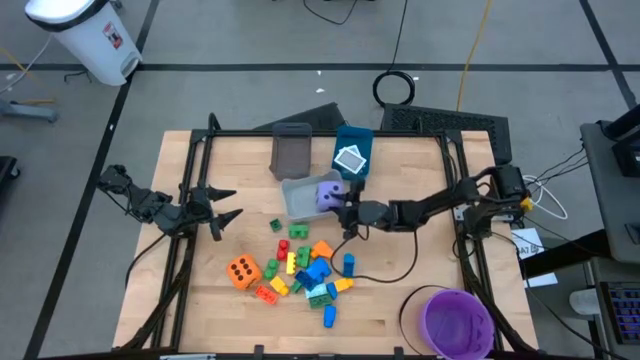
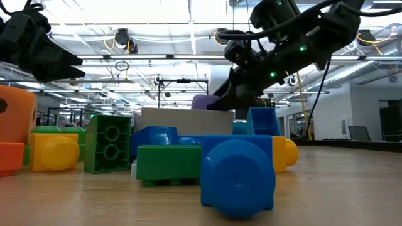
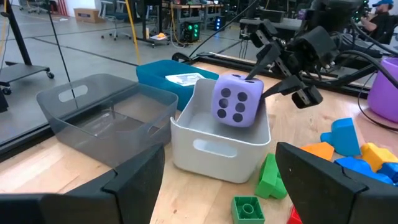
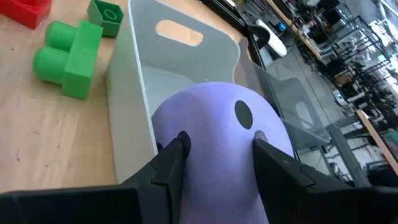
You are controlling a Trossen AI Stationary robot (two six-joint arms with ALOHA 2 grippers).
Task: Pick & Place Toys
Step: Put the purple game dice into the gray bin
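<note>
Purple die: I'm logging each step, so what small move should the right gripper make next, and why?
Probably lower slightly and open. The right gripper holds the purple die over the light grey bin, partly above its rim, so releasing should drop it inside.

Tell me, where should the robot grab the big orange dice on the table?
Best guess: come straight down from above and close the pincer on two opposite flat sides of the orange dice. It sits flat on the table with its left side clear, while small bricks crowd its lower right. The open left pincer is nearest; the right pincer holds the purple dice.
</note>
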